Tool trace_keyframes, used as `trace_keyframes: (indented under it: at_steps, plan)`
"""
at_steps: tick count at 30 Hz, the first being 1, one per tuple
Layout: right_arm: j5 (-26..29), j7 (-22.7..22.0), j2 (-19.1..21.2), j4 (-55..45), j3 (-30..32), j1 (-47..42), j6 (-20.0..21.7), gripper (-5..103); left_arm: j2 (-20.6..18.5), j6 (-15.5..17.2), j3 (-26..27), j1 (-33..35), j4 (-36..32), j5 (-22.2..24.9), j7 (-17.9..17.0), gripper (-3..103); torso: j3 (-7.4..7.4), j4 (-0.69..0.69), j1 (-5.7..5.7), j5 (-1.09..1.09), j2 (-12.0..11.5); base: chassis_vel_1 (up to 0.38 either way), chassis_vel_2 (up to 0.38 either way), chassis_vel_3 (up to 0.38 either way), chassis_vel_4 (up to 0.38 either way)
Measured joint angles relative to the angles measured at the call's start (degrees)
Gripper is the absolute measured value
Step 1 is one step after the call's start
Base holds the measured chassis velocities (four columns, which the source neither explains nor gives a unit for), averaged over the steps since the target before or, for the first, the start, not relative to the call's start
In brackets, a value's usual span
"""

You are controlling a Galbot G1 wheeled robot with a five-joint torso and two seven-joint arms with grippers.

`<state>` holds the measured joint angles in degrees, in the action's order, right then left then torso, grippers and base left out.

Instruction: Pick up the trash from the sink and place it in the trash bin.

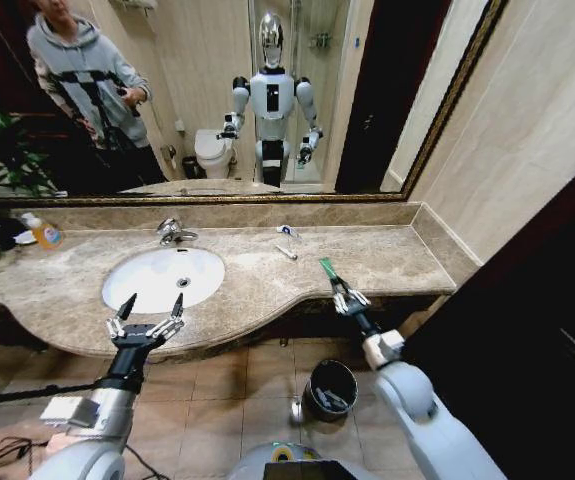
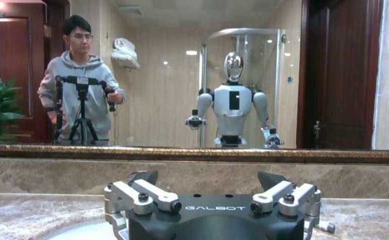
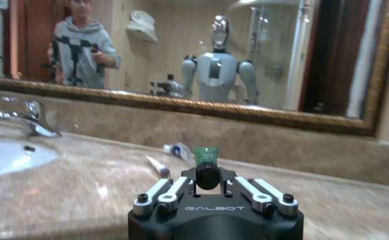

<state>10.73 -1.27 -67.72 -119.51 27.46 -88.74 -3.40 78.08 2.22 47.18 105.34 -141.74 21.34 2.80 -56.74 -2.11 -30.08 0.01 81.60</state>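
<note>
Beige marble countertop (image 1: 387, 262) lay beneath the right gripper (image 1: 339, 291), clamped on the short dark-green tube (image 1: 327, 268), apparently due for carrying to the trash bin (image 1: 330, 389), while the left gripper (image 1: 145, 318) hung spread and empty.

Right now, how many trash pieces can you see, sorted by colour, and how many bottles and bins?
Green trash: 1, the dark-green tube held in the right gripper over the countertop.
White trash: more than 2, the white tube with blue cap and the white stick, both on the countertop, and the whitish pieces in the bin.
Orange bottle: 1.
Black trash bin: 1.
Total: more than 5.
</note>
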Motion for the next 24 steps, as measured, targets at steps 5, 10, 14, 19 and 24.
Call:
trace_keyframes:
  at_steps: [5,10,14,19,24]
  plan:
    - [-0.7,1.9,-2.5,1.8,3.6,-7.4,-3.7,20,0.0,0.0,0.0,0.0,0.0,0.0,0.0,100,0.0,0.01,0.0,0.0,0.0,0.0,0.0,0.0,0.0]
    - [0.1,3.2,-4.6,8.5,6.0,-10.1,-7.3,20,0.0,0.0,0.0,0.0,0.0,0.0,0.0,100,-0.01,0.0,0.0,0.01,0.0,0.0,0.0,0.0,0.0]
    - [0.2,4.5,-5.0,12.7,6.7,-12.3,-8.9,20,0.0,0.0,0.0,0.0,0.0,0.0,0.0,100,-0.01,0.0,-0.01,0.0,0.0,0.0,0.0,0.0,0.0]
    - [-1.4,6.2,-5.2,17.2,6.6,-12.8,-10.3,20,0.0,0.0,0.0,0.0,0.0,0.0,0.0,100,-0.01,0.0,0.0,0.0,0.0,0.0,0.0,0.0,0.0]
    - [-2.3,8.7,-5.0,22.2,5.7,-11.1,-7.8,20,0.0,0.0,0.0,0.0,0.0,0.0,0.0,100,-0.01,0.0,0.0,0.0,0.0,0.0,0.0,0.0,0.0]
